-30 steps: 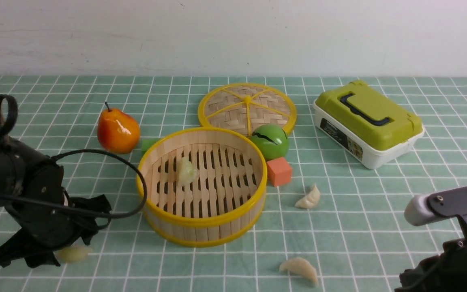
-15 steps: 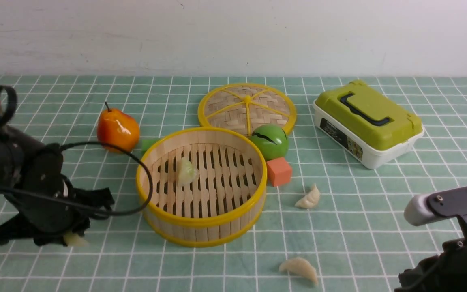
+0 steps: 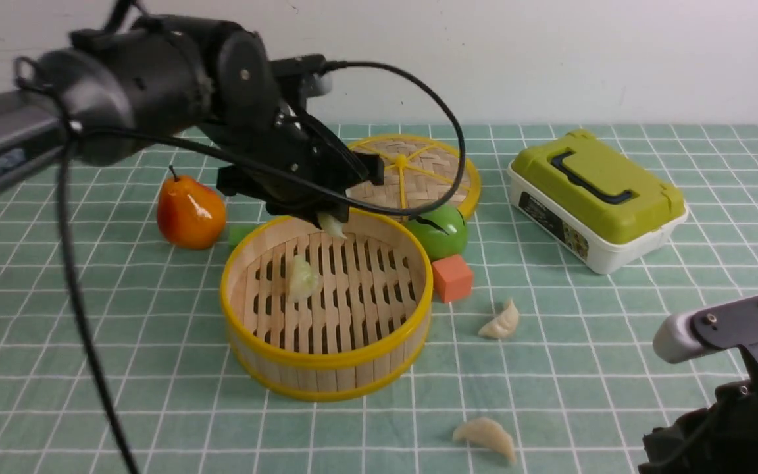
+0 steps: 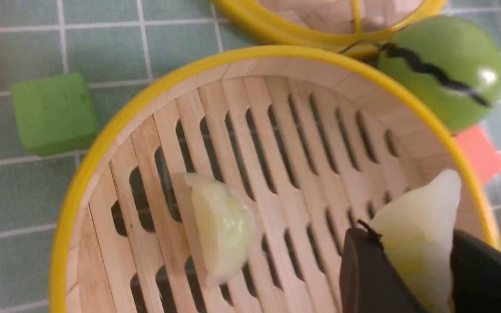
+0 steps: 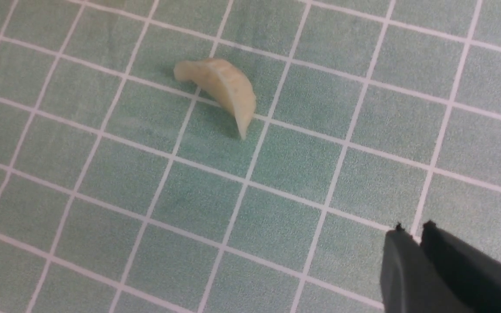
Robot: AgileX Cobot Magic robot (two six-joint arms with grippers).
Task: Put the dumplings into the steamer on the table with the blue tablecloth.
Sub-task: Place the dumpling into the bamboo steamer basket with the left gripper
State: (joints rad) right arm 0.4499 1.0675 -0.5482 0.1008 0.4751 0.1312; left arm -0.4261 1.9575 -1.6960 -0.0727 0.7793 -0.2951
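My left gripper [image 3: 330, 220] is shut on a pale dumpling [image 3: 333, 226] and hangs over the far side of the round bamboo steamer [image 3: 326, 365]. In the left wrist view the held dumpling [image 4: 415, 217] sticks out between the black fingers above the slatted floor. A second dumpling [image 3: 302, 278] lies inside the steamer, left of centre. Two more dumplings rest on the blue tablecloth: one [image 3: 501, 322] to the steamer's right, one [image 3: 486, 437] near the front. My right gripper [image 5: 412, 230] is shut and empty, low over the cloth, apart from that front dumpling [image 5: 222, 87].
Behind the steamer lies its flat woven lid [image 3: 405, 172]. A green ball [image 3: 439, 229] and an orange cube [image 3: 453, 277] sit against the steamer's right side, a green cube [image 3: 241, 234] and a pear [image 3: 191, 212] at its left. A green-lidded box [image 3: 596, 197] stands far right.
My left gripper closed on the dumpling at the near left, then lifted it up and to the right until it hung over the steamer. The right arm stayed put.
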